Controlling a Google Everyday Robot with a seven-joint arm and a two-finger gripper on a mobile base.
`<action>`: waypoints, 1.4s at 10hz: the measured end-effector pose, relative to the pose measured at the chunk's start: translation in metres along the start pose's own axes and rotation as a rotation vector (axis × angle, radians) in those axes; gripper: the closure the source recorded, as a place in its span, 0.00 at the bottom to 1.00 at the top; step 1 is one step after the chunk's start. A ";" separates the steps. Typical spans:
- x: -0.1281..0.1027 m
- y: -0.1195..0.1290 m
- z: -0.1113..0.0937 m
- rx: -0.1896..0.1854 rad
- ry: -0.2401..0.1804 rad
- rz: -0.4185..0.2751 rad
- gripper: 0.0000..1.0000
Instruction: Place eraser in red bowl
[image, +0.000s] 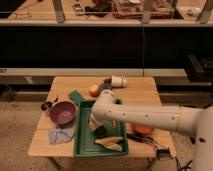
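My gripper (96, 126) is at the end of the white arm (145, 118), low over the middle of the green tray (82, 145). A small dark block, apparently the eraser (102, 133), lies in the tray right at the gripper's tip; whether it is held does not show. The red bowl (144, 130) stands on the table to the right of the tray, mostly hidden behind the arm, with only an orange-red edge showing.
A purple bowl (63, 112) stands left of the tray, above a blue cloth (61, 135). A pale banana-like piece (110, 143) lies in the tray's front. An orange ball (94, 90) and a white cup (118, 81) on its side are at the table's back.
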 end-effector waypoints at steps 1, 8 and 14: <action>0.001 0.007 -0.017 -0.002 0.015 0.001 1.00; -0.072 0.125 -0.109 -0.045 0.037 0.086 1.00; -0.116 0.168 -0.112 -0.018 0.042 0.173 1.00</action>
